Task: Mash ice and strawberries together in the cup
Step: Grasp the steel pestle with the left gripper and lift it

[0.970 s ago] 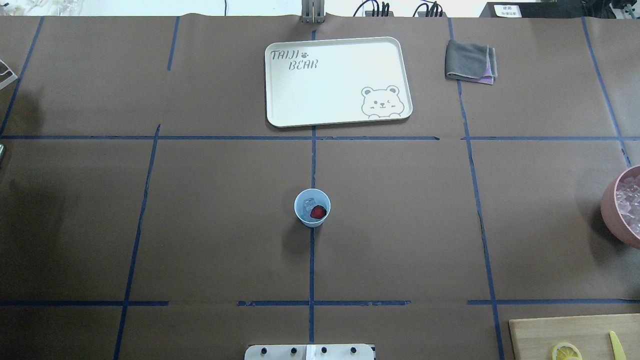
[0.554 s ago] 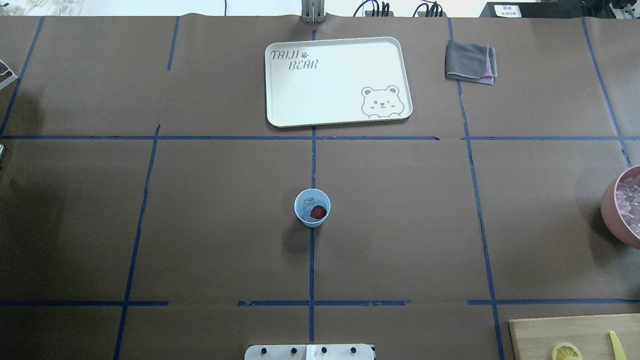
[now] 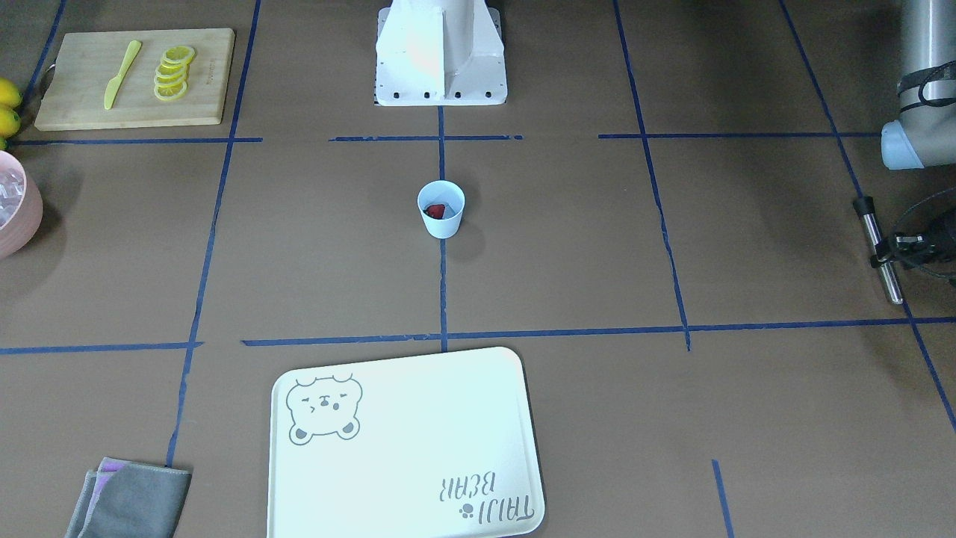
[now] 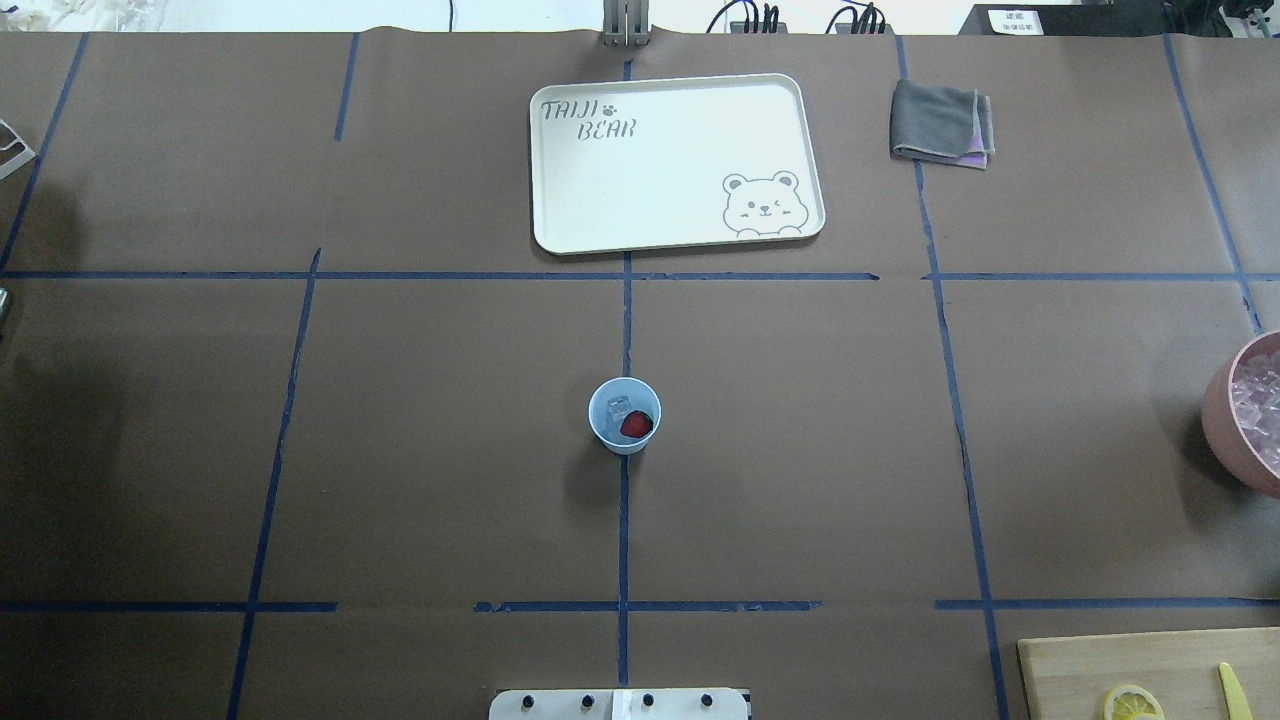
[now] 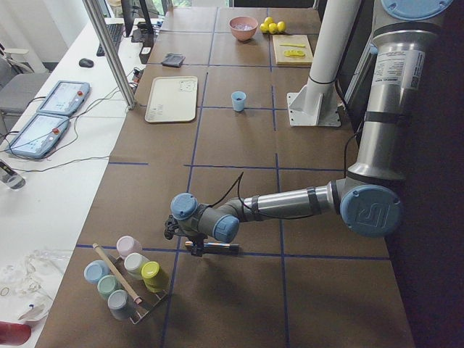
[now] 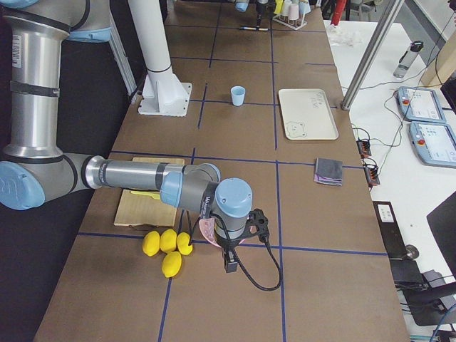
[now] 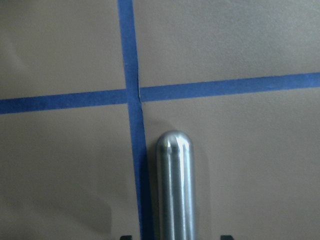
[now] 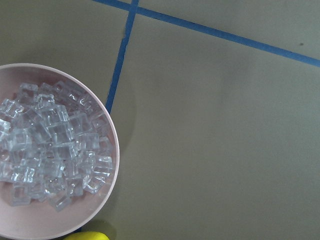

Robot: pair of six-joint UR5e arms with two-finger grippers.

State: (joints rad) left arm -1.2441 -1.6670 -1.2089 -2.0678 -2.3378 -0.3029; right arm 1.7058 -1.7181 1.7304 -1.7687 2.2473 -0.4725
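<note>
One light-blue plastic cup (image 4: 624,446) at worktop (image 4: 800,420) centre, well apart from cream tray (image 4: 680,170) lettered "TAIJI BEAR"; left gripper (image 3: 885,254) closing around steel rod (image 3: 870,224); right gripper (image 6: 231,265): cannot tell.

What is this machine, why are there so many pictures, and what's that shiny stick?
It's a robot with two long arms, each with a pinching hand at its end. All the pictures show one table at one moment, from different cameras: one above and behind the robot, one facing it, one at each table end, one on each wrist. In the middle stands a blue cup with ice and a strawberry inside. Around it lie a bear tray, a folded cloth, a cutting board with lemon slices, and a pink bowl of ice cubes. The left hand is closing around the shiny metal stick off to the side. The right hand hangs by the pink bowl; whether it's open, I can't tell.
</note>
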